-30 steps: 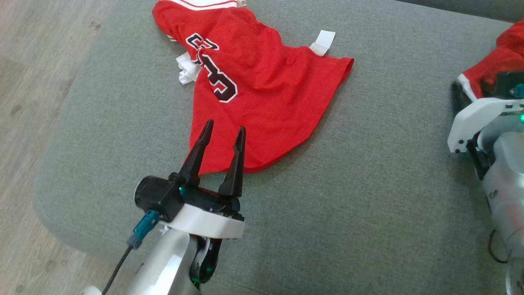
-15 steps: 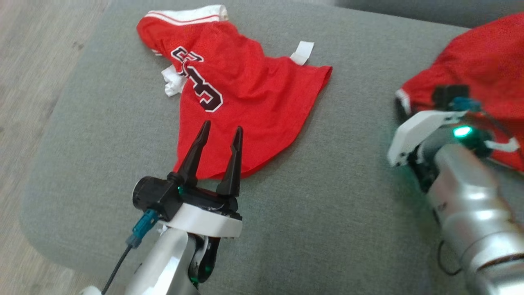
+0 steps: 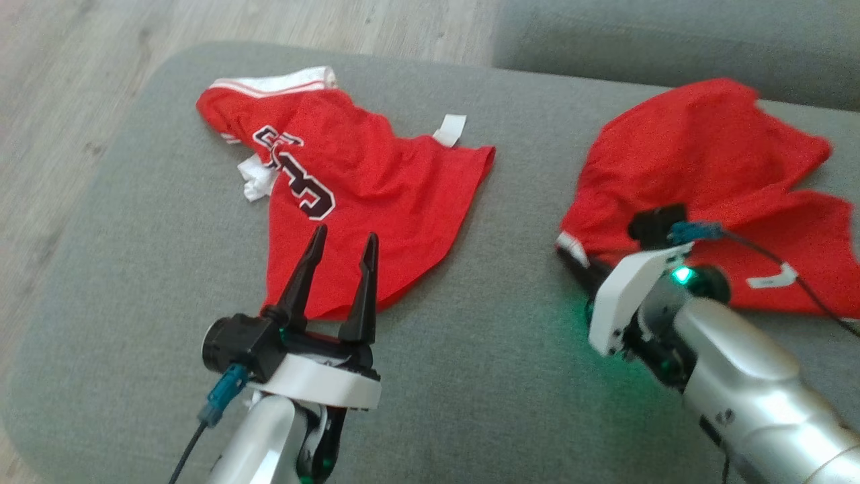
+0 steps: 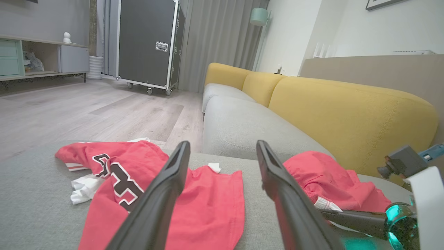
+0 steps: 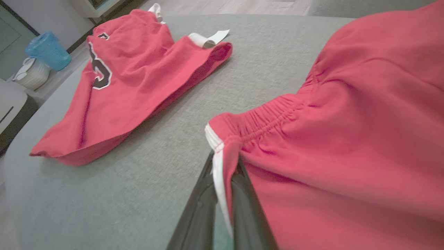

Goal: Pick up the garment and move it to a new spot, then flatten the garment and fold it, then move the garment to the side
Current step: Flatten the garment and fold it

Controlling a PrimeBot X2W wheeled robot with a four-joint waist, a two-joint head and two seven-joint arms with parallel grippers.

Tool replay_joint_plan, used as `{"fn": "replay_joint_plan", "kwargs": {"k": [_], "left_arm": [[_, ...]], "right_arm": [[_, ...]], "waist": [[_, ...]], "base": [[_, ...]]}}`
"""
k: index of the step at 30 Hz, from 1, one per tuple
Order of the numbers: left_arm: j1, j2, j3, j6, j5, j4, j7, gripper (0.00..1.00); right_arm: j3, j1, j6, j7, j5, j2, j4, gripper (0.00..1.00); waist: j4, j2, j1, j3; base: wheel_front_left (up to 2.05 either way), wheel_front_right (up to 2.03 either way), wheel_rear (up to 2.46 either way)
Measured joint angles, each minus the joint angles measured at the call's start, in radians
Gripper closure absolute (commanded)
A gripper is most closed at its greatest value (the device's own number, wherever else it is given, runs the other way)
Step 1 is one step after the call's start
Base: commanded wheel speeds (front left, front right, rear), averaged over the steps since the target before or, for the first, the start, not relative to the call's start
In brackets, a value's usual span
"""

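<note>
The garment, red shorts (image 3: pixel 705 161) with an elastic waistband and white trim, lies crumpled on the right of the grey cushion. My right gripper (image 5: pixel 224 158) is shut on the waistband's white-edged corner, low on the cushion; in the head view it (image 3: pixel 570 254) sits at the shorts' left edge, mostly hidden under its wrist. A red jersey (image 3: pixel 363 195) with dark numerals lies spread at the left. My left gripper (image 3: pixel 347 232) hovers open over the jersey's near hem, nothing between its fingers (image 4: pixel 173 173). The shorts (image 4: pixel 326 180) also show in the left wrist view.
Both pieces rest on a wide grey sofa cushion (image 3: pixel 510 349), its rounded edge dropping to wood floor (image 3: pixel 54 134) at the left. A yellow backrest (image 4: pixel 347 111) runs behind. A blue bin (image 5: pixel 48 50) and a black wheeled case (image 4: pixel 149 41) stand on the floor.
My right gripper has shut on the shorts' waistband corner. The head camera has swung right, bringing the shorts and right arm further into view. The left gripper stays open over the jersey hem.
</note>
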Motion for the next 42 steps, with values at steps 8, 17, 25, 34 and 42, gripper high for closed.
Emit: {"fn": "replay_joint_plan", "kwargs": {"k": [8, 17, 25, 34, 42], "left_arm": [[0.031, 0.0, 0.016, -0.008, 0.011, 0.005, 0.0, 0.0], [0.053, 0.001, 0.061, -0.009, 0.017, -0.004, 0.0, 0.0], [0.071, 0.001, 0.097, -0.009, 0.017, -0.031, 0.0, 0.0], [0.069, 0.001, 0.114, -0.02, 0.017, -0.036, 0.0, 0.0], [0.044, 0.001, 0.103, -0.034, 0.038, 0.008, 0.0, 0.0]], "right_arm": [[0.15, 0.022, 0.0, -0.009, 0.098, -0.01, -0.054, 0.16], [0.155, -0.017, 0.0, -0.202, 0.089, 0.022, 0.026, 0.0], [-0.232, -0.012, 0.0, -0.361, -0.152, 0.004, 0.08, 0.0], [-0.835, 0.415, 0.0, -0.368, -0.65, 0.195, -0.299, 0.0], [-0.903, 0.438, 0.0, -0.368, -0.728, 0.24, -0.382, 0.0]], "waist": [[-0.04, 0.0, 0.0, -0.053], [-0.124, 0.0, 0.0001, -0.079], [-0.255, 0.0, 0.0001, -0.087], [-0.358, 0.0, 0.0001, -0.066], [-0.381, 0.0, 0.0002, -0.015]], "base": [[0.0, 0.0, 0.0], [0.0, 0.0, 0.0], [0.0, 0.0, 0.0], [0.0, 0.0, 0.0], [0.0, 0.0, 0.0]]}}
